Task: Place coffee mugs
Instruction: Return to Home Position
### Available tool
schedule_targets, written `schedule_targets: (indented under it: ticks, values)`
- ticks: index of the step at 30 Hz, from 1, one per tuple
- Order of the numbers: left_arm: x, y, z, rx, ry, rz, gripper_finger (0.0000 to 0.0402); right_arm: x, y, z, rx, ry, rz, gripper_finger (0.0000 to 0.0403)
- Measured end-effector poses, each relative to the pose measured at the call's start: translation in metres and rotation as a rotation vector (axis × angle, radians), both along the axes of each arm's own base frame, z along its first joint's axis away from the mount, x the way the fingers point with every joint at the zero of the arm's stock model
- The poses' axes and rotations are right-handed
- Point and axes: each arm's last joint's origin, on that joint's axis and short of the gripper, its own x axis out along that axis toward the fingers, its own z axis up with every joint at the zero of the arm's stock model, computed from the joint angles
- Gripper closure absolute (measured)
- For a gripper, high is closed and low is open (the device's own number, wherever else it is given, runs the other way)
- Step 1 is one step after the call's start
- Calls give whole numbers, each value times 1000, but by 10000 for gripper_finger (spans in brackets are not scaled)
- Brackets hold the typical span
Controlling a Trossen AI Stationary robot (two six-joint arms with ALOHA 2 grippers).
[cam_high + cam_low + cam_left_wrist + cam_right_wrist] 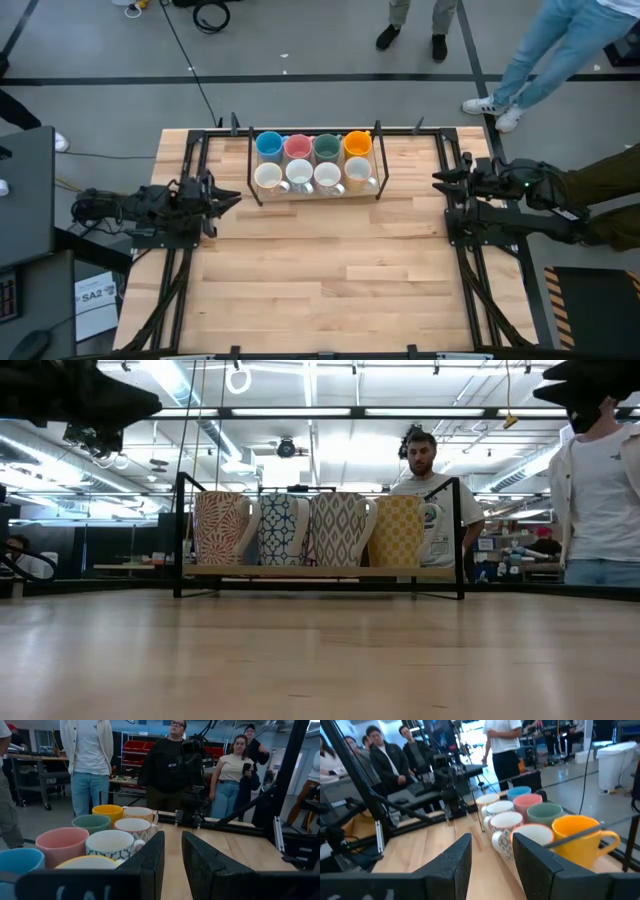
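Note:
Eight coffee mugs stand upright in two rows on a black wire rack at the table's far middle. The far row is blue, pink, green and orange. The near row is pale inside and patterned outside. My left gripper hangs level at the table's left side, pointing right, open and empty, left of the rack. My right gripper hangs level at the right side, pointing left, open and empty.
Bare wood lies between the rack and the near edge. Black frame rails run along both sides of the table. Several people stand beyond the far edge.

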Motion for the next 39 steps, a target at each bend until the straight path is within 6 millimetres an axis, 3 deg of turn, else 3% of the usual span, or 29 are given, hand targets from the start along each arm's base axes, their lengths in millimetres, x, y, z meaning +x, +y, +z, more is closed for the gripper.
schedule_targets:
  ticks: [17, 39]
  values:
    - [12, -2, -45, 12, 8, -5, 330, 35, -6, -44, 54, -41, 33, 253]
    - [11, -1, -44, 95, 19, 31, 391, 64, -10, -109, 104, -108, 81, 254]
